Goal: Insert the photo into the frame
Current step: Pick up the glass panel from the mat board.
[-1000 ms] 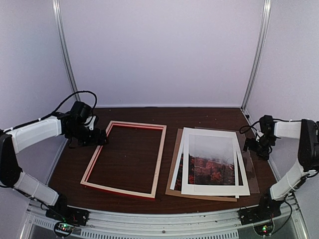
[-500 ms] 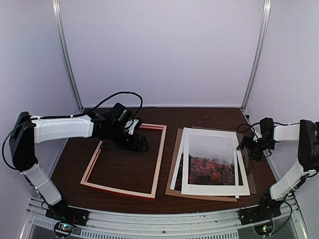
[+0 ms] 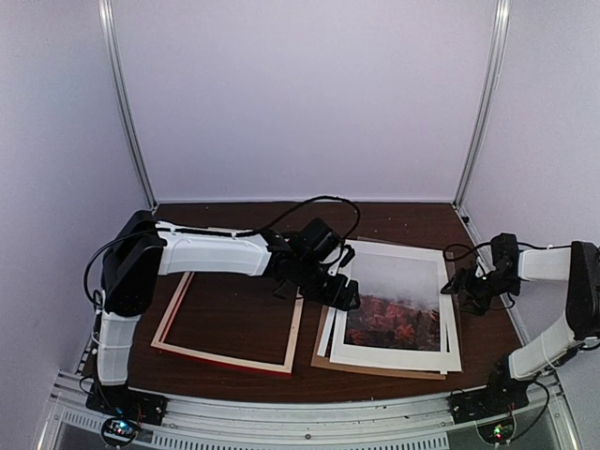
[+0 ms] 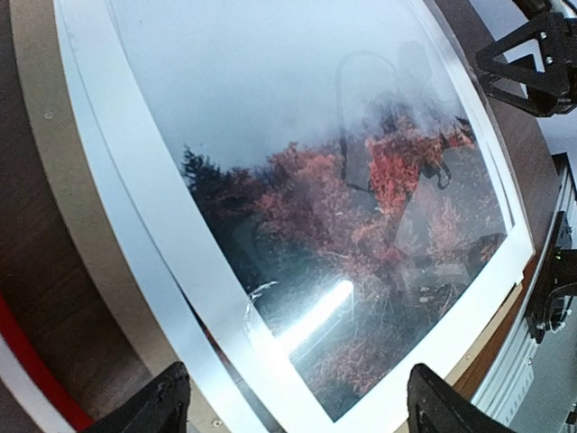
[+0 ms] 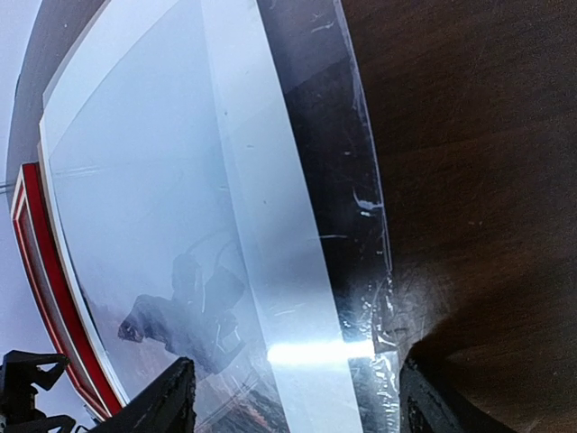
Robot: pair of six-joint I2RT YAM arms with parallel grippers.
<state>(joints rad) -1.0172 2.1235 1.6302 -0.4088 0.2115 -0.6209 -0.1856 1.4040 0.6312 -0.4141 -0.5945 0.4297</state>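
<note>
The photo [image 3: 394,305], a red-orange landscape under a misty sky, lies at the table's right in a stack under a white mat [image 3: 450,309], on a brown backing board [image 3: 322,342]. The red frame [image 3: 298,309] lies flat to its left with nothing inside it. My left gripper [image 3: 343,292] hovers open over the stack's left edge. In the left wrist view the photo [image 4: 315,189] fills the space ahead of the left gripper [image 4: 297,410]. My right gripper [image 3: 466,286] stands open at the stack's right edge. In the right wrist view the right gripper [image 5: 297,401] straddles the stack's right edge.
A clear glossy sheet [image 5: 361,180] overhangs the mat's right side onto the dark table [image 5: 478,162]. The enclosure's white walls stand close on both sides. My left arm [image 3: 216,253] lies across the frame's far end. The red frame's edge [image 5: 45,271] shows beyond the stack.
My left arm has swung from the frame's left side across the frame to the stack's left edge. My right gripper has come in towards the stack's right edge.
</note>
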